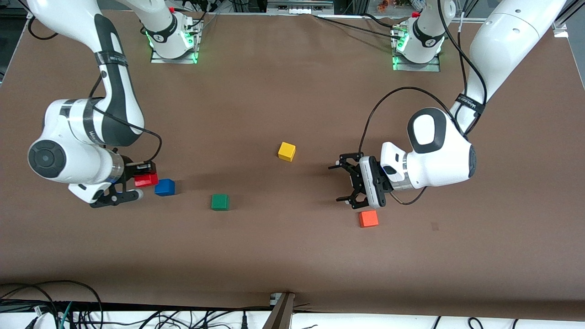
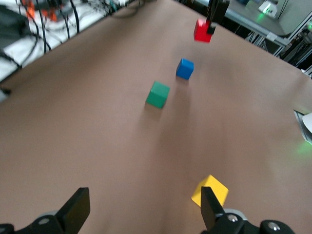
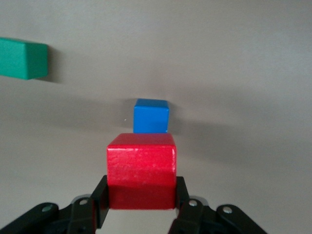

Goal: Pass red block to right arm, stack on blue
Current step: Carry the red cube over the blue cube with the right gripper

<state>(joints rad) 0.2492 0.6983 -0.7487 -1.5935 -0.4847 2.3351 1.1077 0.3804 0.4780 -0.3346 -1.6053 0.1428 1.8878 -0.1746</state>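
- The right gripper [image 1: 132, 180] is positioned at the right arm's end of the table. The red block [image 1: 146, 179] is pinched between its fingers [image 3: 101, 201], which are pressed against two opposite faces of the cube.
- The red block is held in the air, not yet over the blue [image 1: 165, 187]. In the front view the blue is seen resting on the table just beside the held cube, toward the left arm's end; in the right wrist view it [image 3: 151, 116] lies straight ahead of the fingertips, clear of the red block [image 3: 141, 170].
- The coming move is judged to turn on this offset: a short travel along the line from the fingers to the blue is required before lowering. Both cubes appear squared to each other, so little wrist rotation should be needed.
- A green cube [image 1: 220, 202] lies on the table, nearer the front camera than the blue and toward the left arm's end. A yellow cube [image 1: 286, 151] lies near mid-table.
- The left gripper [image 1: 343, 183] moves with fingers [image 2: 211, 210] spread and nothing held, over bare table beside an orange cube [image 1: 368, 219]. The handover is judged complete; the stacking remains.
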